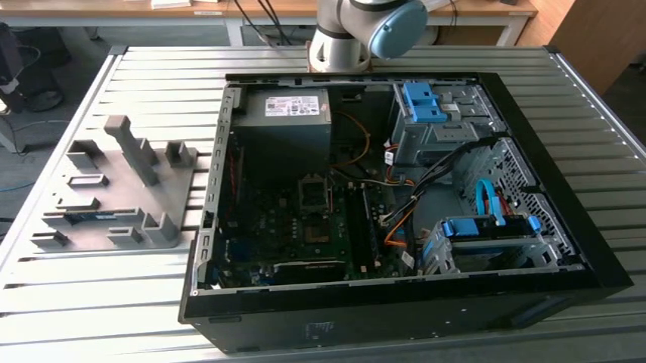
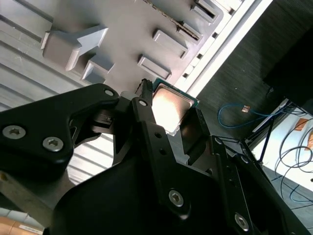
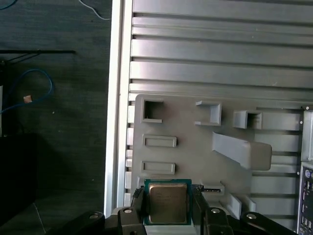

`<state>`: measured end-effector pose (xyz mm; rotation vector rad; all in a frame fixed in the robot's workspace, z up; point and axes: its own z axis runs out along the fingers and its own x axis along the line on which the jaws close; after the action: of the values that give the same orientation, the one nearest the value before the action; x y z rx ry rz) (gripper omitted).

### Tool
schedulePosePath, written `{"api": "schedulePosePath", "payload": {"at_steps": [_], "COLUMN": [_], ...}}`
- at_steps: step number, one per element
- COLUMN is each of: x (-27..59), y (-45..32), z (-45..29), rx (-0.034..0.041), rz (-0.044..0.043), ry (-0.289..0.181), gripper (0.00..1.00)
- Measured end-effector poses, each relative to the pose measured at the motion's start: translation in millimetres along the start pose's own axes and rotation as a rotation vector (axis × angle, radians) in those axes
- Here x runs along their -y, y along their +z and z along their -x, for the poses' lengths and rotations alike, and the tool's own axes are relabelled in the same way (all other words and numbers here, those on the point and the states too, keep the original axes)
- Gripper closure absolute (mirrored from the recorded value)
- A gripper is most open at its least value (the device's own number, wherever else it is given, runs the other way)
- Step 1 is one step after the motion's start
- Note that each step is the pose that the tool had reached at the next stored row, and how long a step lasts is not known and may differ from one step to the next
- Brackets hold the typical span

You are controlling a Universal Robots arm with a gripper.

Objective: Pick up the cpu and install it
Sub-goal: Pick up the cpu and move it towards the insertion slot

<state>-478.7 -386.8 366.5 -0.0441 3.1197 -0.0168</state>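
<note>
Fingers (image 3: 139,204) of the gripper (image 3: 167,209) are closed on the cpu (image 3: 167,200), 1 finger on each of 2 sides. In both wrist views the cpu sits between them. Its shiny metal top shows, with a green rim around it. It looks flat in the grip, not tipped.

Past the cpu is the gray tray (image 3: 195,147), and the cpu is over 1 of its edges. I think the cpu is lifted off the tray, but I cannot tell how high. The tray has little blocks and pockets on it. It lies on the table (image 3: 220,54), which is made of long silver slats.

In the exterior view the tray is on that view's left, just beside the open case (image 1: 404,318). Inside the case is the board (image 1: 293,242). The socket (image 1: 315,195) is a dark square frame near the middle of it. The arm (image 1: 353,30) stands at the far side of the case.

I think the job right now is to carry the cpu. To do it well, the grip should be firm but not hard, and only on the edges. The cpu should be held flat, so it cannot slip or twist. Moves should be slow and smooth, and high enough to miss the tray blocks and the case wall.
</note>
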Motion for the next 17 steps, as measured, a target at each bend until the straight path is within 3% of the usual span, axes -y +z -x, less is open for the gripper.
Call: {"api": "schedulePosePath", "payload": {"at_steps": [4,17], "x": [0.1,0.4], "y": [-10.8,-35.7], "z": [0.2,0.7], "rx": [0.0,0.0], "rz": [0.0,0.0], "ry": [0.0,0.0], "gripper": [0.53,0.53]}}
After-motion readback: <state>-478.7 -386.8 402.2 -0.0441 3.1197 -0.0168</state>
